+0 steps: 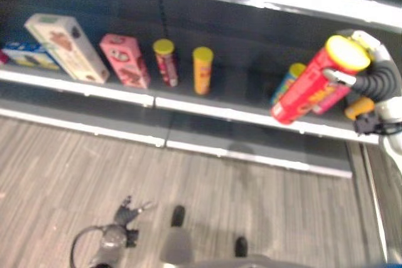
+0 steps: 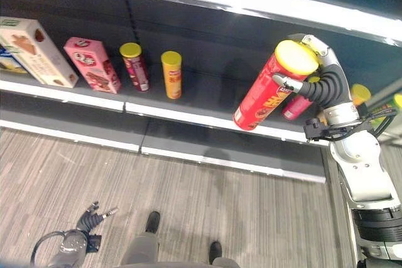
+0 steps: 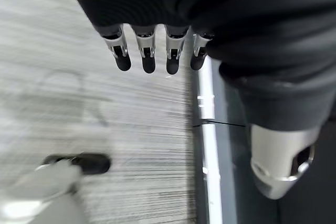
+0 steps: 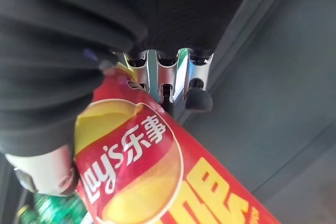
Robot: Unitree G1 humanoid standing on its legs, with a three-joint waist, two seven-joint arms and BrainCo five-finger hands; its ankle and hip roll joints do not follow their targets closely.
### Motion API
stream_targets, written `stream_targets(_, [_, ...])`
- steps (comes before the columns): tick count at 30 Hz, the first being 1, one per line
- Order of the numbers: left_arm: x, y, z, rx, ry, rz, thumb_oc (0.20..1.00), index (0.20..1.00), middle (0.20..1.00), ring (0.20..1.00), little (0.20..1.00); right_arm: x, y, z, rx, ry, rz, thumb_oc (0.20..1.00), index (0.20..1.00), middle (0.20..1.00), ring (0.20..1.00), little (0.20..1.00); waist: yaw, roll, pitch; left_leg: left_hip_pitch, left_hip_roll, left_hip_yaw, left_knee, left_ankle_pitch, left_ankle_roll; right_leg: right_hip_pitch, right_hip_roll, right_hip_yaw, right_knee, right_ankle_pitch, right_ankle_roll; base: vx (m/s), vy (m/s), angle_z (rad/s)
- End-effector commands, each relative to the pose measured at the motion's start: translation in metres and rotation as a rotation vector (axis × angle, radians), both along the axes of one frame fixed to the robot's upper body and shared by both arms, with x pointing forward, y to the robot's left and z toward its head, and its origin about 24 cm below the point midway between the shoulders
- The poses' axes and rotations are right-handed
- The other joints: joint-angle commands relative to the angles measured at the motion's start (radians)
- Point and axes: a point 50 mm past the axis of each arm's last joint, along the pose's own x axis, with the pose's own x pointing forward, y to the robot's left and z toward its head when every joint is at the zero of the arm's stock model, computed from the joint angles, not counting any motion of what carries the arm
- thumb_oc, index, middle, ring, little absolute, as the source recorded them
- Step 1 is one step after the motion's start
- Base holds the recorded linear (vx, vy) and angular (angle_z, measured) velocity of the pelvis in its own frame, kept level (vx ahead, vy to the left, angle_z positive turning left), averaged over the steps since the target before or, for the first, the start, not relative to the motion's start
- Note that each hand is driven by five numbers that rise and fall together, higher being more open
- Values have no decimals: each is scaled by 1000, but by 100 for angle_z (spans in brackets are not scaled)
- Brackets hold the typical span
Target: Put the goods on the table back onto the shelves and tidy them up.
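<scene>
The robot's right hand (image 2: 312, 85) curls its fingers round a tall red cardboard crisp tube with a yellow lid (image 2: 269, 88), held tilted above the front edge of the dark grey shelf (image 2: 207, 95) near its right end; the left hand (image 3: 157, 51) hangs over the floor, fingers relaxed and holding nothing.

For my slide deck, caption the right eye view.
Right hand holds tilted red yellow-lidded chip canister over dark shelf.

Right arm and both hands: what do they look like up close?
The right arm is silver-grey with a black band low down. The right hand wears a dark ribbed cover. The left hand has silver fingers with dark tips under the same dark cover.
</scene>
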Motion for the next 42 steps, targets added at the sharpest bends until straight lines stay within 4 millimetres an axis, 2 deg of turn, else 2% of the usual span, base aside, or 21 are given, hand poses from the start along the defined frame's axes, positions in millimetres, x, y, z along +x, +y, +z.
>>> stream_targets(1, [11, 16, 11, 62, -34, -15, 1000, 1000, 1000, 1000, 1000, -10, 6, 31, -45, -142, 33, 200, 200, 200, 200, 200, 11, -15, 17, 16, 8, 91, 4, -92, -31, -80, 79, 58, 33, -2, -5, 75, 192, 39])
stream_targets(4, [9, 22, 12, 110, -1, -39, 1000, 1000, 1000, 1000, 1000, -6, 4, 25, -34, -121, 13, 200, 200, 200, 200, 200, 13, -14, -1, -58, 114, 58, -49, 0, -73, -70, 16, 59, -3, 2, 23, 175, 313, 12])
stream_targets(6, [9, 27, 14, 145, 11, -55, 1000, 1000, 1000, 1000, 1000, -5, 1, 20, -15, -115, -8, 200, 200, 200, 200, 200, 15, -9, -18, -101, 176, 34, -91, 30, -99, -50, -34, 78, -19, -2, 47, 314, 481, -3])
stream_targets(8, [4, 30, 15, 158, 12, -63, 1000, 1000, 1000, 1000, 1000, -2, 7, 18, -17, -113, 9, 200, 200, 200, 200, 200, 28, 1, -30, -97, 210, -14, -72, 24, -110, -32, -83, 121, -15, 1, 60, 312, 539, -21])
stream_targets(10, [2, 31, 14, 168, 28, -75, 1000, 1000, 1000, 1000, 1000, -4, 6, 16, -30, -108, -17, 200, 200, 200, 200, 200, 21, 28, -50, -76, 213, 19, -44, -8, -117, -14, -144, 110, -27, 32, 78, 277, 579, -55])
stream_targets(13, [8, 37, 21, 190, -1, -66, 1000, 1000, 1000, 1000, 1000, 2, 11, 13, -41, -105, -24, 200, 200, 200, 200, 200, 0, 46, -31, -47, 161, 81, -26, -41, -94, -108, -226, 155, 7, 276, 67, 77, 470, -47])
stream_targets(15, [6, 48, 27, 217, -13, -36, 1000, 1000, 1000, 1000, 1000, 6, 20, 14, -21, -111, 16, 200, 200, 200, 200, 200, 7, 51, -29, -27, 155, 119, -49, -47, -72, -136, -219, 108, 3, 296, 53, 31, 232, -31])
stream_targets(17, [6, 48, 27, 217, -12, -35, 1000, 1000, 1000, 1000, 1000, 7, 20, 14, -21, -111, 18, 200, 200, 200, 200, 200, 6, 50, -28, -25, 154, 119, -50, -47, -72, -135, -219, 108, 2, 296, 53, 34, 119, -37])
stream_targets(18, [5, 51, 28, 213, -12, -26, 1000, 1000, 1000, 1000, 1000, 8, 21, 16, -31, -110, 26, 200, 200, 200, 200, 200, -3, 35, -30, 13, 137, 153, -96, -45, -57, -181, -125, 122, 19, 250, 45, 91, 361, -40])
stream_targets(19, [3, 54, 27, 217, 3, -12, 1000, 1000, 1000, 1000, 1000, 11, 23, 20, -46, -117, 34, 200, 200, 200, 200, 200, -15, 29, -13, 45, 110, 160, -132, -51, -43, -242, 10, 129, 30, 149, 43, 95, 369, -27])
stream_targets(20, [-16, 55, 16, 257, 126, -23, 1000, 1000, 1000, 1000, 1000, 19, -5, -2, -23, -38, -112, 200, 200, 200, 200, 200, -6, 28, -1, 51, 93, 158, -127, -71, -31, -238, 38, 90, 24, 97, 29, 58, 207, -33])
stream_targets(21, [-7, 58, 22, 277, 88, -39, 1000, 1000, 1000, 1000, 1000, 14, 3, 16, -88, -107, -72, 200, 200, 200, 200, 200, -3, 30, 18, 32, 67, 124, -100, -75, -30, -216, 37, 109, 25, 99, 41, 15, 25, -19])
stream_targets(22, [-7, 58, 22, 277, 87, -39, 1000, 1000, 1000, 1000, 1000, 14, 3, 17, -88, -109, -72, 200, 200, 200, 200, 200, -6, 30, 16, 26, 66, 121, -98, -72, -29, -218, 36, 106, 23, 101, 42, 151, 73, 18])
stream_targets(23, [12, 37, 22, 182, -2, -55, 1000, 1000, 1000, 1000, 1000, 9, 24, 31, -138, -143, 2, 200, 200, 200, 200, 200, -5, 18, 44, 22, 41, 102, -7, -109, -35, -219, 52, 111, 48, 54, 1, 204, 83, 74])
stream_targets(26, [19, 16, 18, 97, -77, -31, 1000, 1000, 1000, 1000, 1000, 12, 25, 26, -124, -130, 15, 200, 200, 200, 200, 200, -5, 33, 57, 6, 44, 118, 61, -127, -52, -177, 31, 45, 0, 71, 3, 148, 64, 83])
stream_targets(29, [27, 6, 20, 98, -84, -127, 1000, 1000, 1000, 1000, 1000, 13, 22, 29, -128, -133, -1, 200, 200, 200, 200, 200, -7, 52, 51, -50, 113, 116, 13, -44, -77, -166, -6, 23, -26, 65, 25, 59, 200, 38])
stream_targets(30, [27, 6, 20, 98, -84, -128, 1000, 1000, 1000, 1000, 1000, 13, 21, 29, -128, -133, -2, 200, 200, 200, 200, 200, -8, 53, 48, -51, 113, 114, 9, -41, -78, -167, -5, 20, -27, 65, 24, 55, 221, 46])
stream_targets(33, [40, 12, 32, 168, -117, -177, 1000, 1000, 1000, 1000, 1000, 17, 16, 25, -109, -134, -38, 200, 200, 200, 200, 200, 13, 70, 41, -147, 158, 30, -34, 18, -108, -157, -59, 25, -30, 37, 42, 108, 264, 22])
stream_targets(35, [40, 18, 34, 193, -107, -189, 1000, 1000, 1000, 1000, 1000, 19, 20, 32, -150, -153, -43, 200, 200, 200, 200, 200, 6, 88, 34, -145, 156, 4, -11, -29, -101, -170, -80, 51, -3, 28, 48, 121, 307, 3])
stream_targets(37, [46, 24, 40, 219, -124, -186, 1000, 1000, 1000, 1000, 1000, 20, 26, 41, -197, -185, -54, 200, 200, 200, 200, 200, 8, 102, 55, -170, 111, 29, 63, -65, -92, -192, -127, 72, -1, 71, 56, 10, 309, -25])
stream_targets(42, [44, 46, 54, 283, -149, -134, 1000, 1000, 1000, 1000, 1000, 19, 36, 61, -196, -310, -72, 200, 200, 200, 200, 200, 37, 78, 81, -258, 99, 62, 162, -114, -69, -258, -162, 94, -34, 140, 63, -75, 76, -12])
